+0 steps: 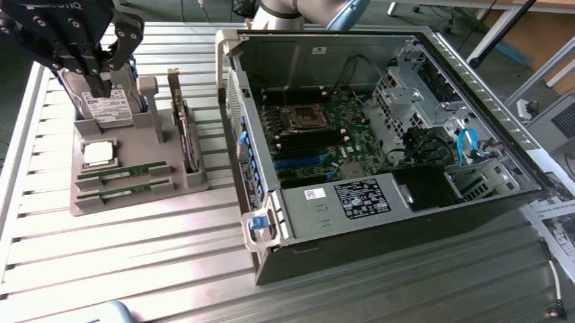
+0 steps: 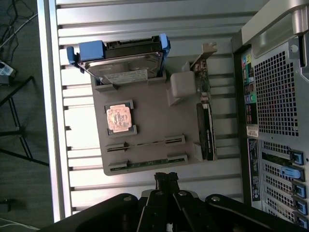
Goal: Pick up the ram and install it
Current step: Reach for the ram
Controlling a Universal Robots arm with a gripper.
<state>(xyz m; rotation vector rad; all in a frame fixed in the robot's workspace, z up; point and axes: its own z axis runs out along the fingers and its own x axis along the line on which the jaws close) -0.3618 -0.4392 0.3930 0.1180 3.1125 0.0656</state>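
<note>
Two ram sticks [image 1: 121, 173] lie on edge in the slots of a grey holder [image 1: 134, 202], one behind the other. The wrist view shows them as thin green strips [image 2: 145, 143], the nearer one [image 2: 147, 164] just beyond my fingertips. My gripper [image 1: 97, 84] hangs above the holder's near end, by the ram sticks, at the exterior view's upper left. It is shut with nothing between its fingers, as the wrist view [image 2: 165, 178] confirms. The open computer case [image 1: 378, 134] lies at the exterior view's right, with the motherboard's memory slots [image 1: 310, 141] exposed.
The holder also carries a grey hard drive with blue rails [image 2: 123, 63], a square processor chip [image 2: 119, 118] and an upright expansion card [image 1: 184, 134]. Everything rests on a slatted aluminium table [image 1: 117, 249]. Its edge [image 2: 50, 96] runs beside the holder. Papers [image 1: 553, 229] lie past the case.
</note>
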